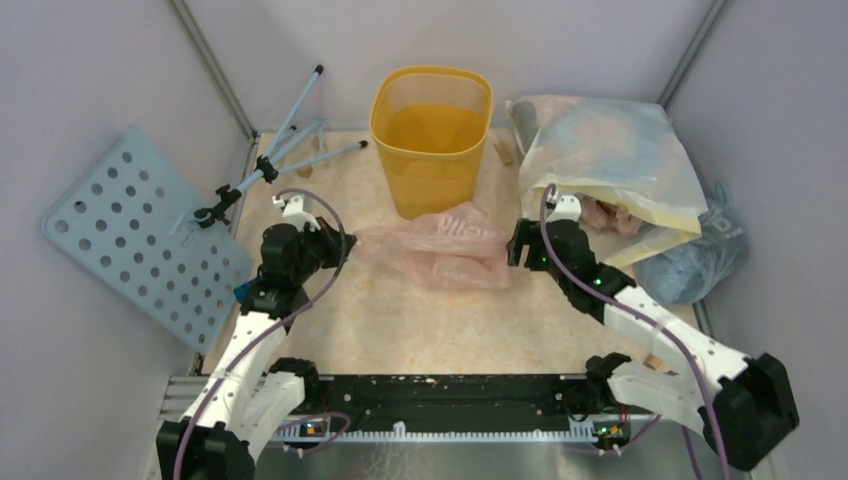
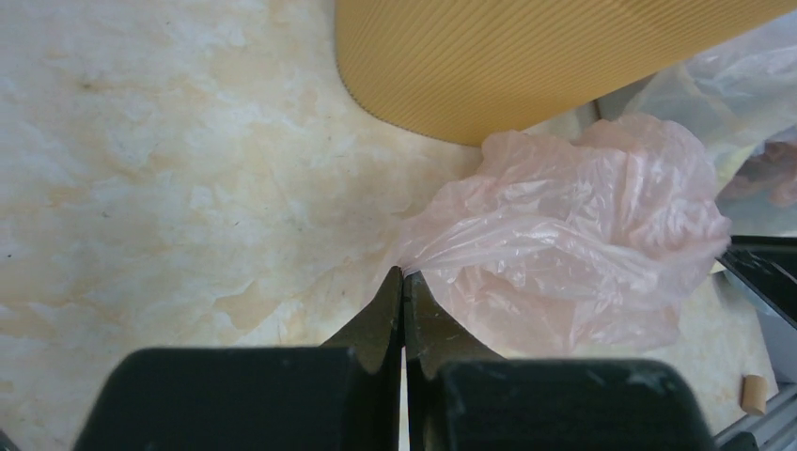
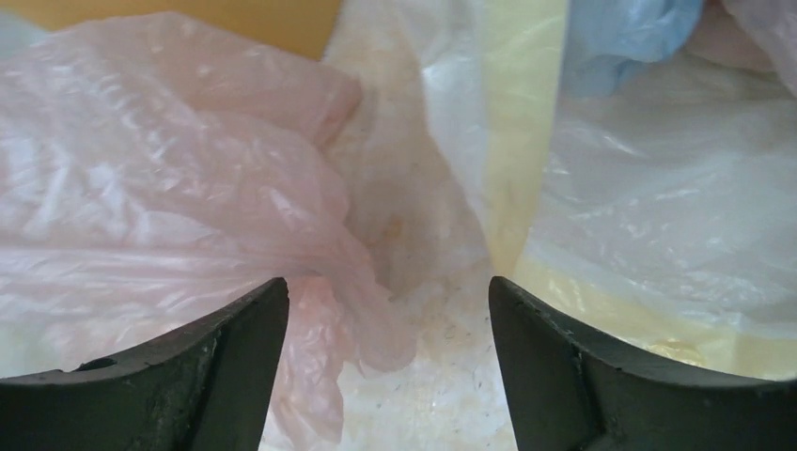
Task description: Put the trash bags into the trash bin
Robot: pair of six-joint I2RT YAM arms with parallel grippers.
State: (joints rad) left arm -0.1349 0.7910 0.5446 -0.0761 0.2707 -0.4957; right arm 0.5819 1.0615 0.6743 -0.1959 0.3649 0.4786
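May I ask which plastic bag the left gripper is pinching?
The pale pink bag, its corner pinched by the shut left gripper; the whitish-yellow sack and grey-blue bag lie further right.

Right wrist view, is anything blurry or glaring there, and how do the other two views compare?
Right wrist view: even light, no glare, pink bag and whitish-yellow sack slightly soft up close. Left wrist view: sharper, bag creases and ribbing on the bin crisp. Top view: diffuse light, only faint shadows.
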